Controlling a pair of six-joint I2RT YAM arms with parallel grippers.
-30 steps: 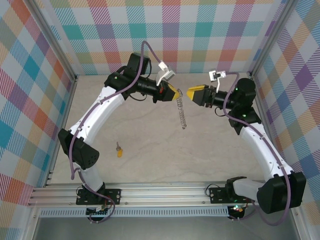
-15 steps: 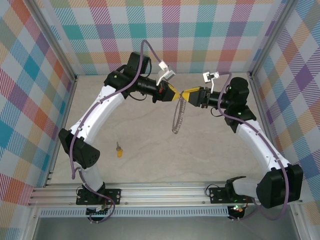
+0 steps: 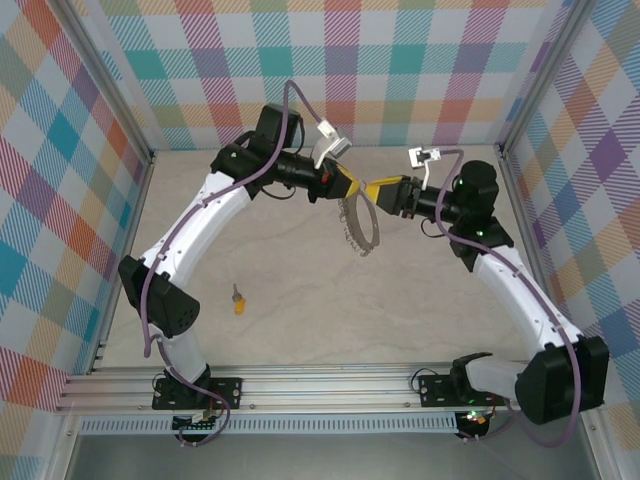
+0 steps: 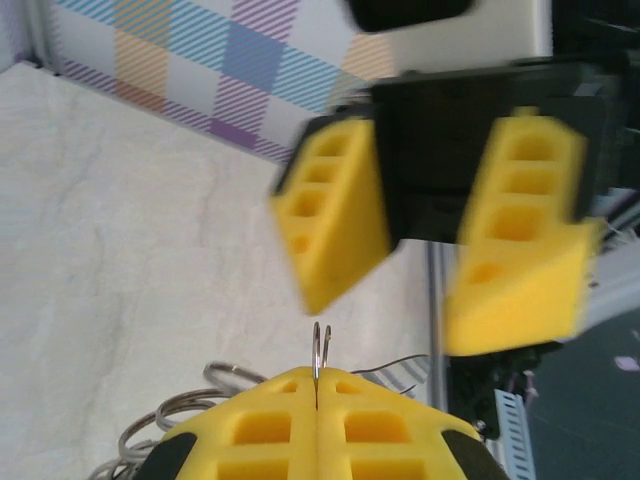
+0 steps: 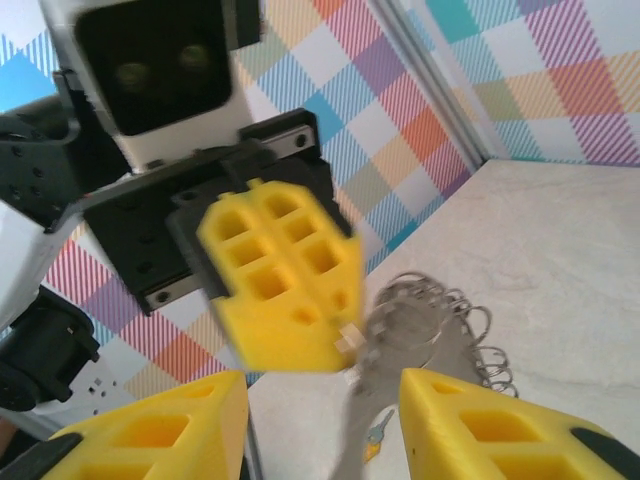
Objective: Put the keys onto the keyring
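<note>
My left gripper is shut on the keyring, a silvery bumpy loop that hangs from its yellow fingers above the table. In the left wrist view the left gripper pinches a thin double wire of the keyring. My right gripper is open, its tips right in front of the left one, its fingers spread either side of the pinched wire. The right wrist view shows the right gripper, the dangling keyring and a small key on the table. That yellow-headed key lies at the front left.
A pale table is boxed in by plaid walls on three sides, with a metal rail along the near edge. Both arms meet high at the back centre. Open floor lies between the key and the arms' bases.
My right gripper has moved left until its tips meet the left gripper. The hanging keyring has swung left and then back, from a straight strand into a visible loop.
</note>
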